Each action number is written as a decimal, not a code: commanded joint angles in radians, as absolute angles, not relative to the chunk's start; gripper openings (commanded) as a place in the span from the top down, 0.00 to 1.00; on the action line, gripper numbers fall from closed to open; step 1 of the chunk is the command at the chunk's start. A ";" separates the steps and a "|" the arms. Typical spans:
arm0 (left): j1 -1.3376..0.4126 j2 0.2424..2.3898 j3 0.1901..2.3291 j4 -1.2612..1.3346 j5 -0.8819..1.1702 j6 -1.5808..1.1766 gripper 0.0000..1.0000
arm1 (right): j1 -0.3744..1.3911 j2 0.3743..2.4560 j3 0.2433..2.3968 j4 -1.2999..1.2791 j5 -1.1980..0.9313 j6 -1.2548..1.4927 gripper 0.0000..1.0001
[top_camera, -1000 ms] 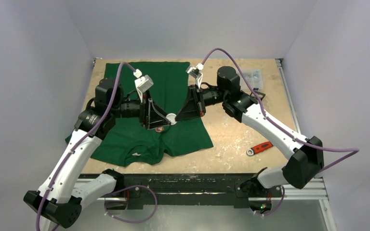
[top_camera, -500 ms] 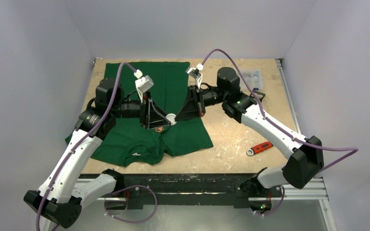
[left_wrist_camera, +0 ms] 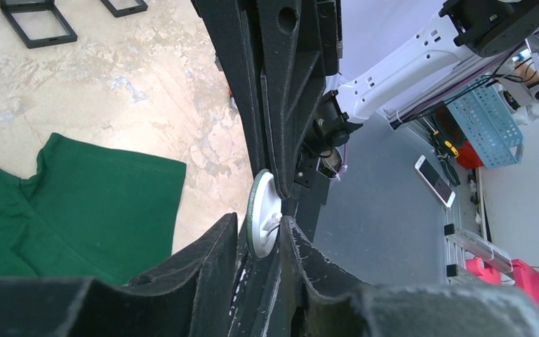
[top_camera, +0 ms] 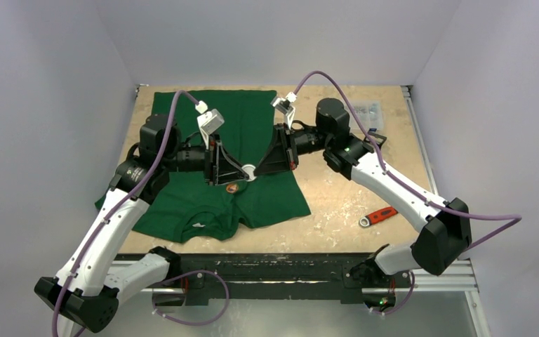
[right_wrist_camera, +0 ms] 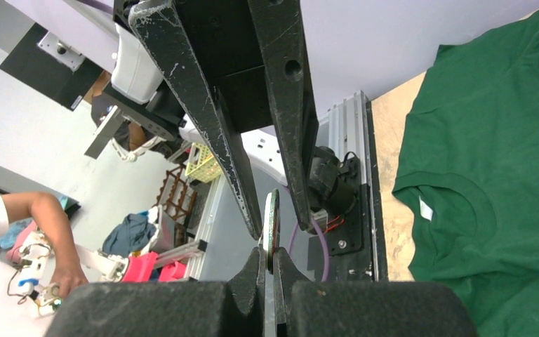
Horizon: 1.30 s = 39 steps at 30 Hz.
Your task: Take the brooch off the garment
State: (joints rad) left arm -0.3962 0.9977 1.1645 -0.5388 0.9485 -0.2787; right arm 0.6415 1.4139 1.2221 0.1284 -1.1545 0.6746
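Note:
The dark green T-shirt (top_camera: 267, 200) lies flat on the table, neck toward the near edge, with its white label (top_camera: 198, 225) showing. Both grippers meet above its middle. The brooch (top_camera: 248, 170) is a round disc with a white back and green rim, held in the air off the shirt. My right gripper (top_camera: 253, 170) is shut on its edge, as the right wrist view shows (right_wrist_camera: 268, 256). My left gripper (top_camera: 243, 175) is open, one finger on each side of the brooch (left_wrist_camera: 263, 210) with small gaps. A small orange round thing (top_camera: 232, 187) lies on the shirt below.
A red-handled tool (top_camera: 379, 215) lies on the table at the right. A clear plastic packet (top_camera: 369, 112) sits at the far right. Grey walls close in the left, back and right sides. The shirt's right sleeve (left_wrist_camera: 112, 196) ends near bare wood.
My left gripper has closed partway. The right gripper and brooch have barely moved.

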 commanded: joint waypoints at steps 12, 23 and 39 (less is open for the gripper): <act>-0.402 1.001 1.158 -0.541 0.851 -0.298 0.83 | 0.665 1.409 1.243 0.183 -1.155 0.692 1.00; -0.402 0.999 1.161 -0.615 0.810 -0.238 0.92 | 0.667 1.414 1.250 0.176 -1.154 0.683 1.00; -0.405 1.020 1.281 -0.865 0.900 0.130 0.71 | 0.666 1.426 1.288 0.026 -1.111 0.527 1.00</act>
State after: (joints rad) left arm -0.4030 1.0321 1.2430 -0.7990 0.9058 0.0303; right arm 0.6704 1.4414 1.2251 0.0593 -1.1141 0.5831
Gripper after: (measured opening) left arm 0.228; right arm 0.019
